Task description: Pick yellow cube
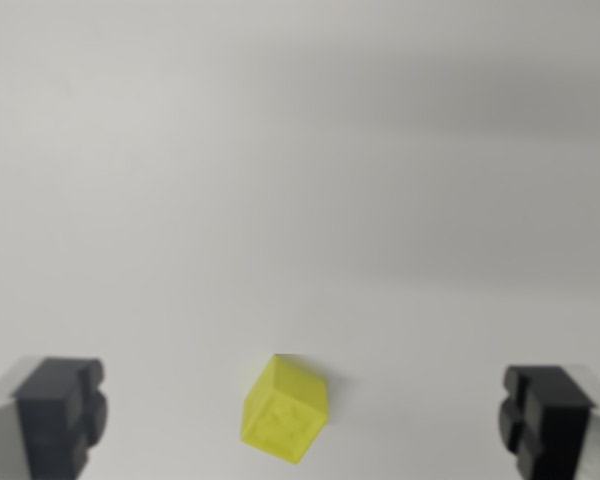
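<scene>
A small yellow cube [285,410] lies on the white surface [300,180] near the bottom middle of the wrist view, turned at a slight angle. My gripper [300,425] is open, with its two dark fingertips [62,415] at the lower corners of the view, one on each side of the cube. The cube sits between them, a little nearer the wrist view's left finger, and neither pad touches it.
The plain white surface fills the view, with a soft grey shadow band across the upper right.
</scene>
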Action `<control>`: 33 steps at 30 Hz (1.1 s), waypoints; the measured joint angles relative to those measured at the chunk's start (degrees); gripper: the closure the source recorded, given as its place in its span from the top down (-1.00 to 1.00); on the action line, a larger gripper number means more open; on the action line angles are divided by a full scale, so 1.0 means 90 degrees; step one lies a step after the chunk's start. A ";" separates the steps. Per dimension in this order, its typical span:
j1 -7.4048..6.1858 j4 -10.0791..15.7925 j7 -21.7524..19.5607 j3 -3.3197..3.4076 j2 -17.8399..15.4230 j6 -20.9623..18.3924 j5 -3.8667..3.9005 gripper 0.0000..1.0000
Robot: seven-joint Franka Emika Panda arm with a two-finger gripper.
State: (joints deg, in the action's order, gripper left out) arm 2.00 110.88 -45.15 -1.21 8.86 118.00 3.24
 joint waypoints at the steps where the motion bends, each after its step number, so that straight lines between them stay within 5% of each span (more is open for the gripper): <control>1: 0.0000 0.0000 0.0000 0.0000 0.0000 0.0000 0.0000 1.00; 8: 0.0004 0.0142 -0.0094 0.0000 -0.0052 0.0095 -0.0004 1.00; 33: 0.0048 0.1928 -0.0798 0.0000 -0.0560 0.1404 -0.0063 1.00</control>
State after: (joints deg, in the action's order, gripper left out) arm 2.44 128.23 -52.34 -1.21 3.82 130.63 2.67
